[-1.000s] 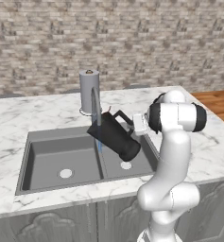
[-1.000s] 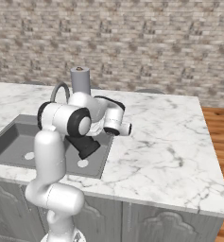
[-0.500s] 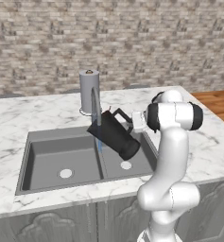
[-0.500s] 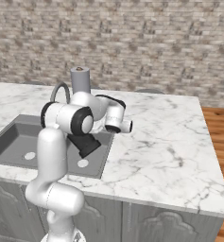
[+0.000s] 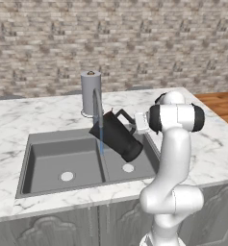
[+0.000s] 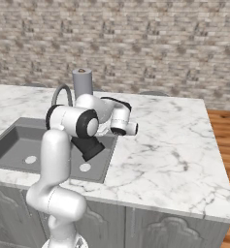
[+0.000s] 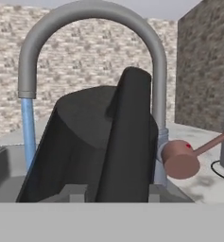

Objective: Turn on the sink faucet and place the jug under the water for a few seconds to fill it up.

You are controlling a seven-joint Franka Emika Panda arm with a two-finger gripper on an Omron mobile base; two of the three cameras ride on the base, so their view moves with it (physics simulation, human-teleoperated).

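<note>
The hand [image 5: 134, 126] holds the black jug [image 5: 117, 136] by its handle, with the fingers closed on it. The jug is tipped over sideways, up in the air above the grey sink [image 5: 48, 166], close to the wall between the two bowls. The sink faucet [image 7: 85, 28] bends over in an arch, and a thin blue line of water [image 5: 101, 139] falls from it. The water runs down just beside the mouth of the jug. A small reddish lever [image 7: 182, 158] sticks out from the faucet. A grey paper roll [image 5: 89, 92] stands behind on the marble tabletop [image 5: 19, 120].
</note>
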